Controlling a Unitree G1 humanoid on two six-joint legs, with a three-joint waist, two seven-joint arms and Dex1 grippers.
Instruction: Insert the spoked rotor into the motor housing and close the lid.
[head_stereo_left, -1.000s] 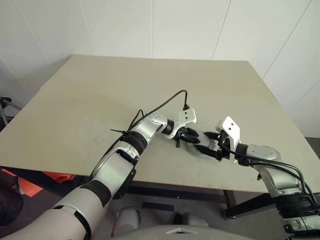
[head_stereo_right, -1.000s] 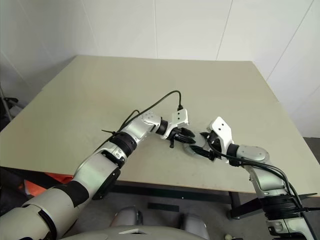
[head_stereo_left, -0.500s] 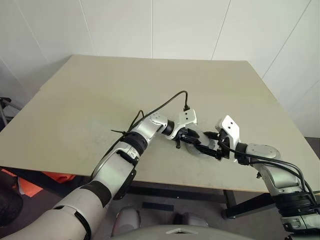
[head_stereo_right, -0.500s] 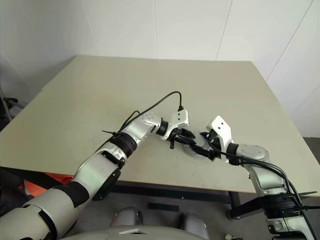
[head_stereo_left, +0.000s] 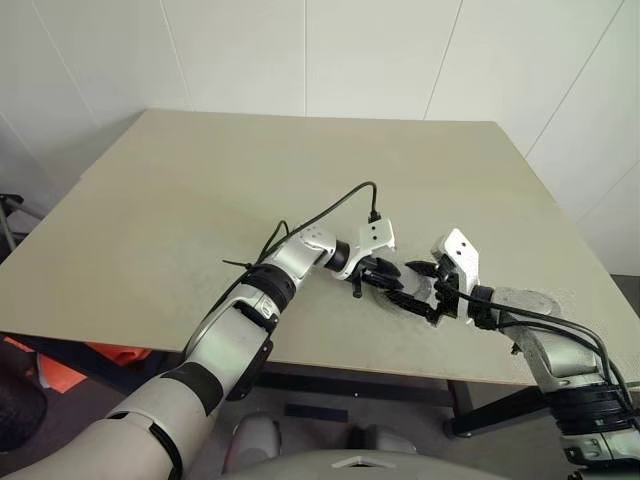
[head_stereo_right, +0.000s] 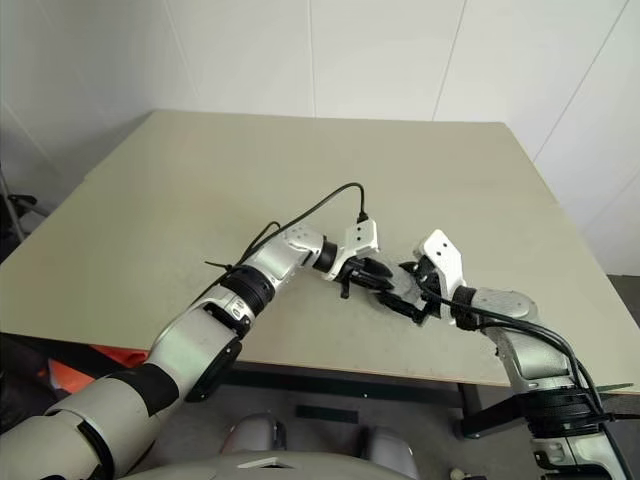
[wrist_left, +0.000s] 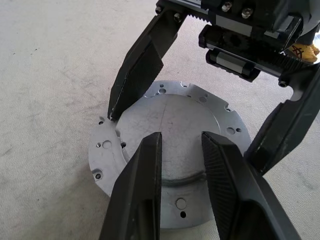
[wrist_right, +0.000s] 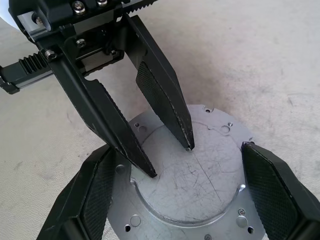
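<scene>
Left eye view: a broad beige table (head_stereo_left: 200, 200) stands against white wall panels. Both arms reach in over its near edge and meet near the front, right of the middle. A black cable (head_stereo_left: 330, 207) loops up from the left arm to its wrist.

The right end effector (wrist_right: 177, 147) is spread wide. Its two black fingers (wrist_right: 95, 195) stand on opposite sides of a silver disc (wrist_left: 170, 130), close against the rim. Whether they press on it cannot be told.

The left end effector (wrist_left: 181, 136) faces it from the other side with its fingers drawn nearly together and nothing between them. Their tips come down onto the disc's flat face.

The silver disc lies flat on the table between the two end effectors. It is scratched bare metal with a raised round centre and small holes (wrist_left: 180, 203) around a notched rim. Which part of the motor this face belongs to cannot be told.
</scene>
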